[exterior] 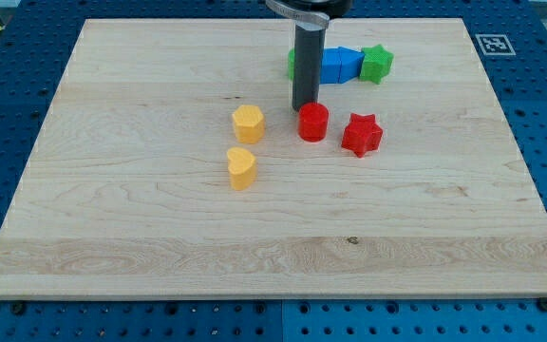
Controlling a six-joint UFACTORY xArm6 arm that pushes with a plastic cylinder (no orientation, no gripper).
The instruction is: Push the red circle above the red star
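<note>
Red circle [312,123] sits mid-frame, just left of the red star [361,134], not above it.
My tip [304,106] stands at its upper-left edge, a plain rod with no pincer to open; a push from there may drive the circle into the star. Being round, it shows no heading or long axis.

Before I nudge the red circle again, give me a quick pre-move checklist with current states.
1. My tip close to the red circle, at its upper-left edge: ok; contact cannot tell.
2. Red circle above the red star: not ok, it sits at the star's left.
3. Spot above the star free: ok.
4. Green star and blue blocks beyond that spot: cannot tell if margin suffices.
5. Yellow blocks away from path: ok.
</note>
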